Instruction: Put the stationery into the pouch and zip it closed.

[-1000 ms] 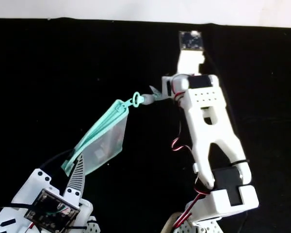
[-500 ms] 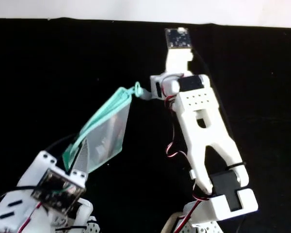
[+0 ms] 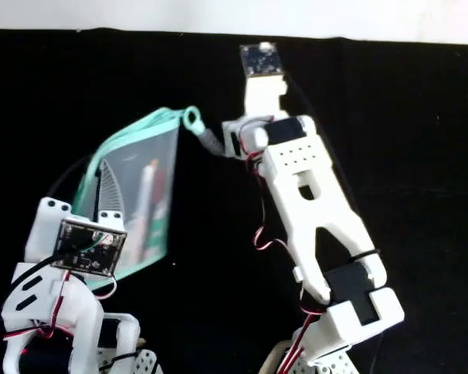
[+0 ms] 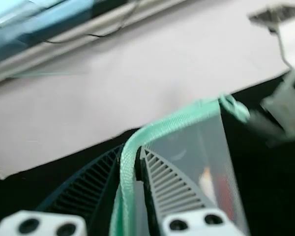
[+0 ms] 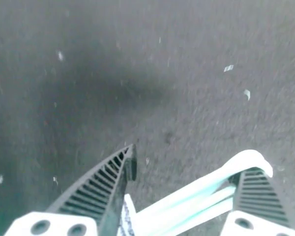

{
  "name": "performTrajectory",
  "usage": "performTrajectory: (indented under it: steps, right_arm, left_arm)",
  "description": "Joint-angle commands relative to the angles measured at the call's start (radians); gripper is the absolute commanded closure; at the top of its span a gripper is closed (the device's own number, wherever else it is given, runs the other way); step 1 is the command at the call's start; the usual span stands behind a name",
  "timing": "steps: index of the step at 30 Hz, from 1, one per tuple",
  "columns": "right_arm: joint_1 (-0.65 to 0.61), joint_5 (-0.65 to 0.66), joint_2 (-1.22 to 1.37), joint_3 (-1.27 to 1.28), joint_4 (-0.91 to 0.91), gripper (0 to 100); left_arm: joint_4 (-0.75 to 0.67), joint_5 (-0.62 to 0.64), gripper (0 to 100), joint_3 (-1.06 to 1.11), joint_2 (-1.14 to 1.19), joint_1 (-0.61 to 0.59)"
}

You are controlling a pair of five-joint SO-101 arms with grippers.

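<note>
One swing and the clear mint-edged pouch stands upright (pens inside, zipping can proceed); left gripper clamps its rim, right gripper gapes around its ring.

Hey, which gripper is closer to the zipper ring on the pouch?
Right. The right gripper is right at the zipper ring; the left gripper is clamped on the pouch along its zip edge, away from the ring.
</note>
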Motion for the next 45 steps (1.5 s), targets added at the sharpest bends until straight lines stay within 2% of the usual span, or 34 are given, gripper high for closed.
performTrajectory:
  steps: [1,5,14,20,25,28,32,38,45]
  right_arm:
    - [-0.01,-0.003,-0.033,-0.027,0.062,65.6]
    - [-0.01,-0.003,-0.125,-0.033,0.107,65.6]
    - [-0.018,-0.003,-0.314,-0.024,0.105,65.6]
    - [-0.022,-0.003,-0.355,-0.024,0.11,65.6]
    - [-0.022,-0.003,-0.363,-0.027,0.108,65.6]
    - [-0.022,-0.003,-0.363,-0.028,0.107,65.6]
    - [-0.022,-0.003,-0.363,-0.028,0.105,65.6]
    - [-0.022,-0.003,-0.363,-0.027,0.104,65.6]
    - [-0.021,-0.003,-0.363,-0.031,0.104,65.6]
  left_arm:
    - [-0.118,-0.009,99,-0.025,-0.002,-0.074]
    - [-0.201,-0.009,99,-0.027,0.041,-0.093]
    - [-0.371,-0.006,99,-0.027,0.332,-0.061]
    - [-0.308,-0.006,99,-0.01,0.404,0.056]
    - [-0.25,-0.006,99,0.097,0.407,0.176]
    - [-0.207,-0.006,94,0.176,0.407,0.255]
    - [-0.183,-0.006,84,0.228,0.407,0.305]
    - [-0.175,-0.006,84,0.229,0.409,0.407]
    - [-0.175,-0.006,84,0.226,0.407,0.427]
